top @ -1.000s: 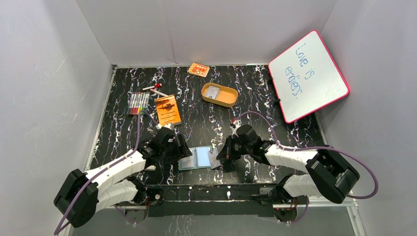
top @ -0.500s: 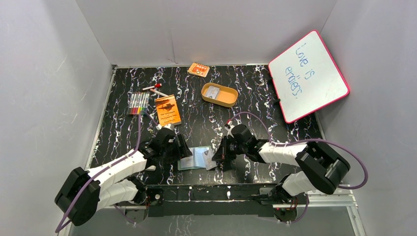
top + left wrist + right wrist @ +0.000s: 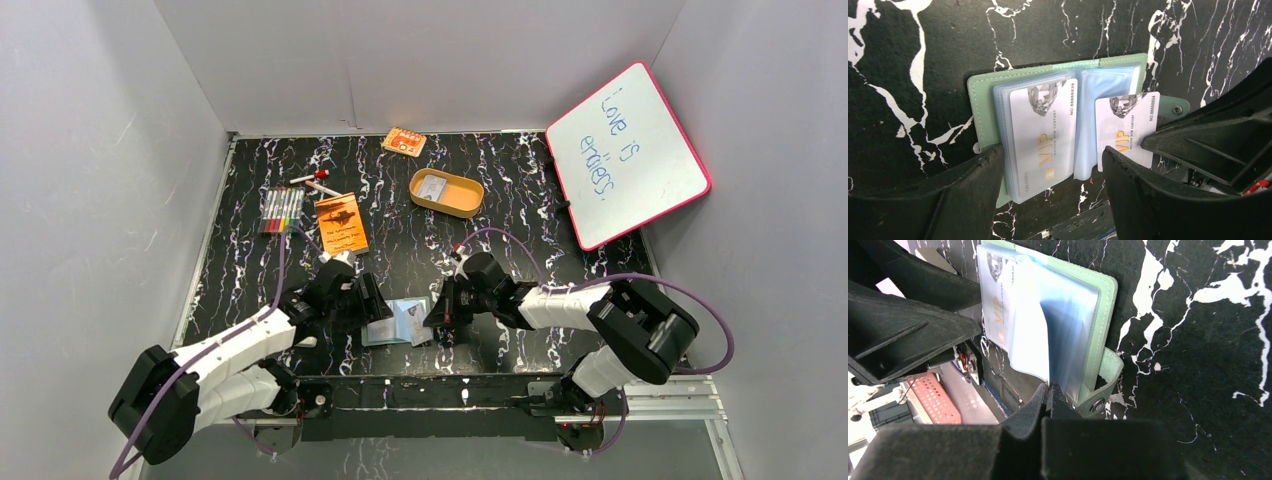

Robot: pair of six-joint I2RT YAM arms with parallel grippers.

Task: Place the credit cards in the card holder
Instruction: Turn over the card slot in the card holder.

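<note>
On the black marbled table (image 3: 520, 200) we see the card holder (image 3: 392, 322) lying open near the front edge, between the two arms, clear pockets facing up. Our left gripper (image 3: 1053, 155) stands spread over the holder's near edge. Our right gripper (image 3: 1049, 390) is pressed together on the rim of a loose credit card (image 3: 1125, 127) lying across the leaf by the snap tab, and a second credit card (image 3: 1043, 130) sits in a pocket on the other leaf.
</note>
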